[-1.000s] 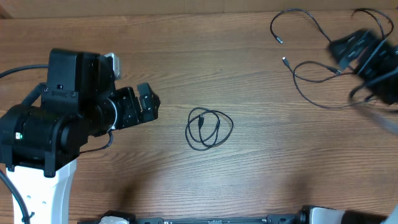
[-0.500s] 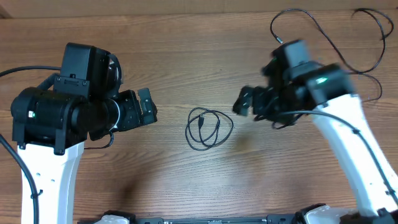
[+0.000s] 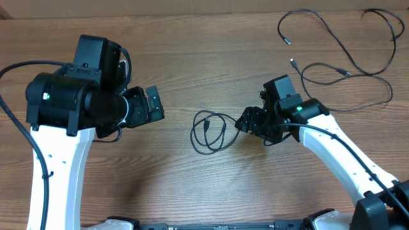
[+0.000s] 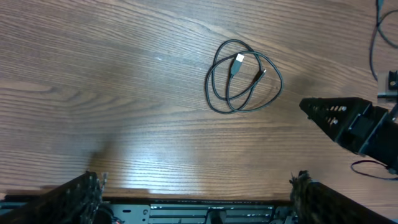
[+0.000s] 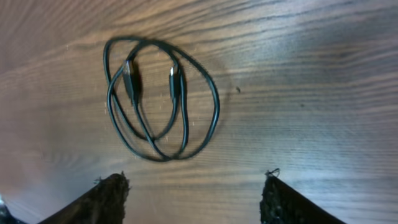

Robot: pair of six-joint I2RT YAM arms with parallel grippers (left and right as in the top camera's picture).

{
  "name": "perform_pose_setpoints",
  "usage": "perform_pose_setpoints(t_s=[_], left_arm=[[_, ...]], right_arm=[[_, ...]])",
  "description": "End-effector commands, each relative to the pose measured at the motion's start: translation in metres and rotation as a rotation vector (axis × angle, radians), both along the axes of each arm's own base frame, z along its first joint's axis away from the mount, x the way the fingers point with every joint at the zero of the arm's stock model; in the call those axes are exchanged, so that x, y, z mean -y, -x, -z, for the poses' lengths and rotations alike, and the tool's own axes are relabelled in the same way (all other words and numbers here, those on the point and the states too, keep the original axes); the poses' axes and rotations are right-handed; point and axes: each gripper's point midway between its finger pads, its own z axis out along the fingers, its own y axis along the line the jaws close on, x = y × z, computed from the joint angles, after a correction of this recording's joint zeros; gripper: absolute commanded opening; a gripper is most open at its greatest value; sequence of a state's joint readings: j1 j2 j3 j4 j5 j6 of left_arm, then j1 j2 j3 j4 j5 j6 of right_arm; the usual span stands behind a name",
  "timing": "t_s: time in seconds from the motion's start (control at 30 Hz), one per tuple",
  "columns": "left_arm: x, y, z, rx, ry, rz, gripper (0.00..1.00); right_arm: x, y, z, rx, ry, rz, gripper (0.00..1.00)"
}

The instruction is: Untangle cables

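Observation:
A small coiled bundle of thin black cable [image 3: 215, 131] with two plug ends lies at the table's middle; it also shows in the left wrist view [image 4: 244, 76] and the right wrist view [image 5: 160, 98]. Loose black cables [image 3: 339, 45] lie spread at the far right. My right gripper [image 3: 244, 121] is open and empty just right of the coil, fingertips close to it [image 5: 193, 186]. My left gripper [image 3: 153, 105] is open and empty, left of the coil and apart from it [image 4: 199, 190].
The wooden table [image 3: 204, 179] carries nothing else. A dark metal rail [image 3: 217, 225] runs along the front edge and shows in the left wrist view [image 4: 199, 211]. The right arm's tip shows in the left wrist view [image 4: 348, 121].
My right arm has swung from the far right corner, leaving the loose cables there, down to the coil's right side. My left arm has shifted slightly down.

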State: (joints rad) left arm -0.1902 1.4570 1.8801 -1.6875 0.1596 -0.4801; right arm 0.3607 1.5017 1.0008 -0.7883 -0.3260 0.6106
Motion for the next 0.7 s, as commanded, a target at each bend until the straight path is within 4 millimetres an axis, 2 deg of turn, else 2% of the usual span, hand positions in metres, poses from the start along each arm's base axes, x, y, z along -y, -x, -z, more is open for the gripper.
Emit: perform_pose_setpoints(t_s=[0.0, 0.13, 0.3, 0.5, 0.57, 0.67], left_arm=[[0.004, -0.002, 0.003, -0.018, 0.009, -0.002, 0.96], [0.006, -0.005, 0.007, -0.033, 0.007, 0.020, 0.95], [0.007, -0.010, 0.015, -0.056, -0.005, 0.050, 0.95], [0.007, -0.011, 0.016, -0.063, -0.006, 0.049, 0.95], [0.007, -0.011, 0.016, -0.063, -0.006, 0.049, 0.92], [0.007, -0.011, 0.016, -0.064, -0.006, 0.049, 0.81]], right_arm=[[0.000, 0.002, 0.005, -0.032, -0.036, 0.100, 0.66], [-0.005, 0.003, 0.017, -0.067, -0.038, 0.128, 0.64], [-0.024, 0.009, 0.040, -0.129, -0.024, 0.119, 0.68], [-0.022, 0.008, 0.060, -0.186, 0.011, 0.196, 0.70], [-0.023, 0.007, 0.063, -0.184, 0.010, 0.180, 0.70], [-0.027, 0.006, 0.065, -0.182, -0.003, 0.166, 0.70]])
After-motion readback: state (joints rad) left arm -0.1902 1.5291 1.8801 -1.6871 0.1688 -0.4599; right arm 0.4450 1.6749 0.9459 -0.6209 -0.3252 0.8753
